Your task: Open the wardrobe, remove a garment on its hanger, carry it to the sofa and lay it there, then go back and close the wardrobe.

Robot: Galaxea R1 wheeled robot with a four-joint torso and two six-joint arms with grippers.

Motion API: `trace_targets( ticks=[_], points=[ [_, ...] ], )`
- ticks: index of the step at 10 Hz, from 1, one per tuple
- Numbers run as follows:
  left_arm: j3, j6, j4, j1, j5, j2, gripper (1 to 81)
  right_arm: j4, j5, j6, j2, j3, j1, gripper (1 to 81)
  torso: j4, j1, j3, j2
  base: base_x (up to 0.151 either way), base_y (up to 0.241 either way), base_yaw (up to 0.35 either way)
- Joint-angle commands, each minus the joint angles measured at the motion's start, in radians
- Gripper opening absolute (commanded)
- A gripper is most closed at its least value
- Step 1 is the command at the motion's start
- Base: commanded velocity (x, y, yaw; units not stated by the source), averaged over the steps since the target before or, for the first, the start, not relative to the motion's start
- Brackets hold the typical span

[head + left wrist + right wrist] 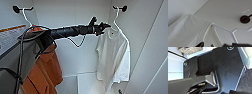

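Two garments hang inside the open wardrobe, which is plain white inside with a pale back wall and a light floor panel at the bottom. Biggest thing in there after the wardrobe itself is the orange garment over by the left wall, drooping low with a white hook up top on a dark round peg. Over by the right wall is the white shirt, short sleeves, thin fabric, hanging slack on a slim white hanger whose hook sits on another dark round peg.

From the head view the left arm comes in long and black across the middle, with cables looping under it, and the left end effector ends right at the shirt's collar and the near shoulder of the hanger. Its fingers are spread and not pinching anything, though it's just a dark lump against the white.

The left wrist view is up close to the shirt's shoulder and neck band, with the hanger's bar poking out of the collar and the peg on the wall beyond. A small label sits inside the neck.

The right wrist view gives just dark robot body parts, plus a bit of woven basket at one edge.
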Motion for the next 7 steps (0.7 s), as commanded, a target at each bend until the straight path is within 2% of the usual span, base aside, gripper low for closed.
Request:
trace_targets(
  ticks=[1,7],
  points=[
    [-0.039,-0.007,-0.008,-0.199,-0.032,0.029,81.1,0.008,-0.052,0.001,0.013,0.01,0.032,81.1,0.0,0.0,0.0,0.0,0.0,0.0,0.0],
    [-0.088,-0.007,0.006,-0.239,-0.059,0.084,81.1,0.006,-0.056,0.001,0.017,0.006,0.036,81.1,0.0,0.0,0.0,0.0,0.0,0.0,0.0]
  ],
)
